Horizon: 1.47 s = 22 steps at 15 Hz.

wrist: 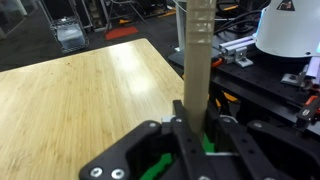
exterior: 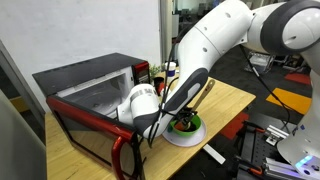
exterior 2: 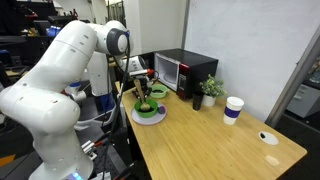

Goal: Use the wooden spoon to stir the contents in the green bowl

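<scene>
Now the gripper (wrist: 197, 128) is clamped on the wooden spoon (wrist: 198, 55) — in the wrist view its black jaws press the light handle from both sides, and the handle rises up out of them. In an exterior view the spoon slants down to the green bowl (exterior: 186, 124), which stands on a white plate (exterior: 190, 138) on the wooden table (exterior: 232, 100), near the microwave (exterior 2: 186, 70). The pieces inside the bowl are too small to make out.
</scene>
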{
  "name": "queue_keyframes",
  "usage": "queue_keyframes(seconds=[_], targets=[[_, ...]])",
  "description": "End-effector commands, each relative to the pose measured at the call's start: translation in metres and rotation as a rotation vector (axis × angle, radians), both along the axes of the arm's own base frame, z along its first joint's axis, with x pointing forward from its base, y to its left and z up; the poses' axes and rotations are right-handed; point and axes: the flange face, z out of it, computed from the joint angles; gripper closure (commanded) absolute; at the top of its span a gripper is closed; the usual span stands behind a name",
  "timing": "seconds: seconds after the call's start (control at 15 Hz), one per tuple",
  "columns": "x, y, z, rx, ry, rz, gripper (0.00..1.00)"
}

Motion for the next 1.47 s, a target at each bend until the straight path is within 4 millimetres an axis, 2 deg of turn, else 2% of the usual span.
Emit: queue_keyframes(seconds=[0.0, 0.4, 1.4], targets=[[0.005, 0.008, -0.008, -0.051, 0.025, 0.017, 0.94], [0.007, 0.001, -0.018, -0.08, 0.027, 0.02, 0.94], [-0.006, -0.022, -0.026, -0.113, -0.003, -0.03, 0.94]])
